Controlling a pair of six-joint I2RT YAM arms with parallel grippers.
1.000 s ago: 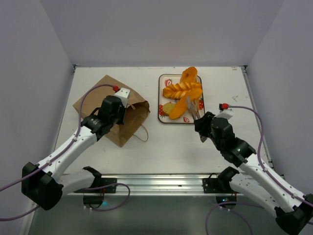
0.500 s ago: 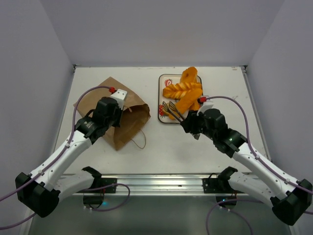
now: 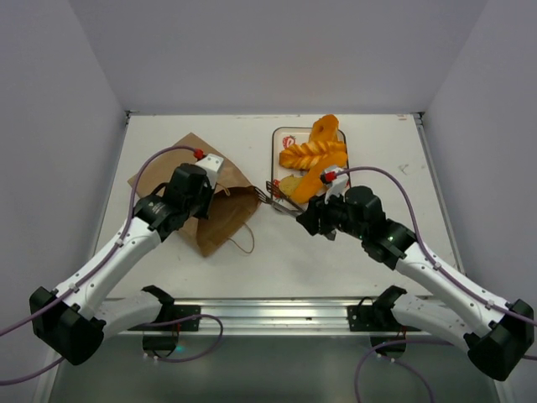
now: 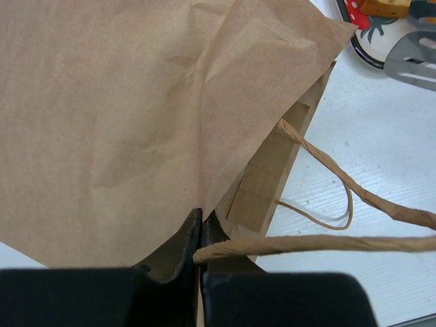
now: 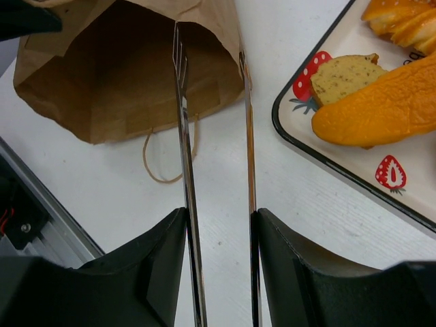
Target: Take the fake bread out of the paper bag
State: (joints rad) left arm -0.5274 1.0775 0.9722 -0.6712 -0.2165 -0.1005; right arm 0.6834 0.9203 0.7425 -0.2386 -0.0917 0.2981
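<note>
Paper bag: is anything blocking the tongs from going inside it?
No, nothing visible. The left gripper pinches the paper bag by its top edge, so its mouth gapes open, and the tongs in the right gripper point straight at it.

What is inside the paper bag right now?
The right wrist view looks into the open paper bag: only bare brown paper shows, nothing resting on it. The tongs have their tips at its mouth. Its upper wall covers the deepest part.
</note>
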